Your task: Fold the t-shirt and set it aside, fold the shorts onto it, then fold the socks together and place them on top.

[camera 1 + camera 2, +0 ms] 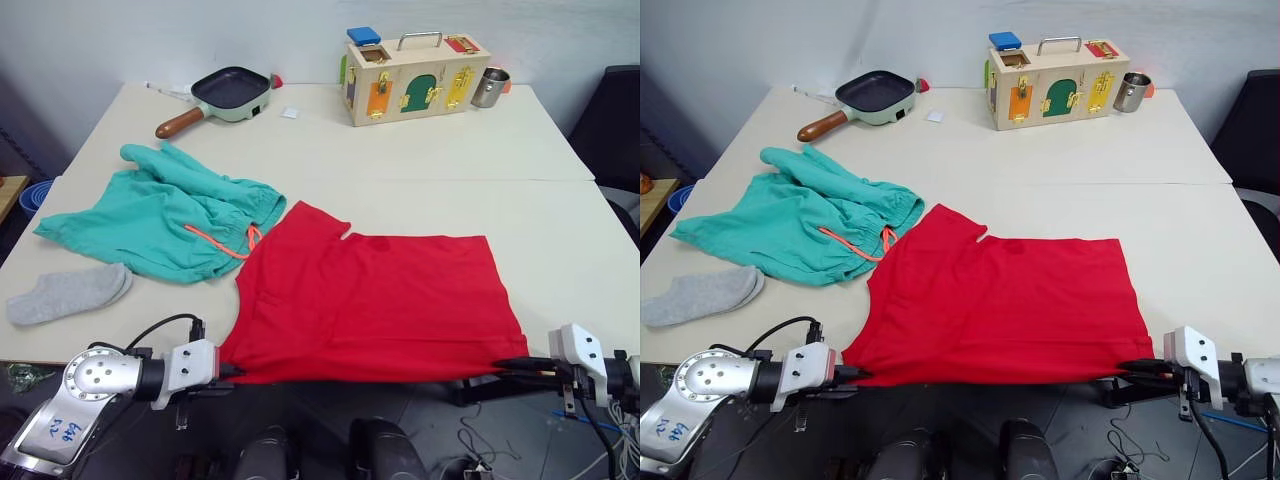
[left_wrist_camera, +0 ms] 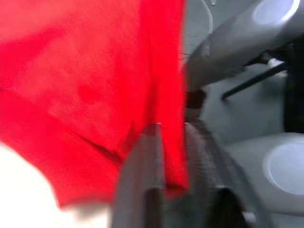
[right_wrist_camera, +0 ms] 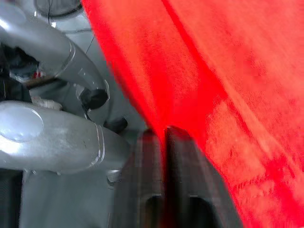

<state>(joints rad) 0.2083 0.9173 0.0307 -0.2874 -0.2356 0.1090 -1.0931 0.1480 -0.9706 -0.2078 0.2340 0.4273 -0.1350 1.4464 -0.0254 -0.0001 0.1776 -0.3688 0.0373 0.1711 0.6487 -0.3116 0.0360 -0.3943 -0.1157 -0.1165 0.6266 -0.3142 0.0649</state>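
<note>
the t-shirt [image 1: 375, 305] is pinched at its near corners by the left gripper [image 1: 228, 371] and right gripper [image 1: 503, 366]; both should be lifted evenly

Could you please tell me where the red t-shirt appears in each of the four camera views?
Left eye view: t-shirt lies centre, at the table's near edge.
Right eye view: centre, beside the shorts.
Left wrist view: its hem is pinched in the left claw.
Right wrist view: its hem is pinched in the right claw.
Shared landmark: the red hem.
</note>
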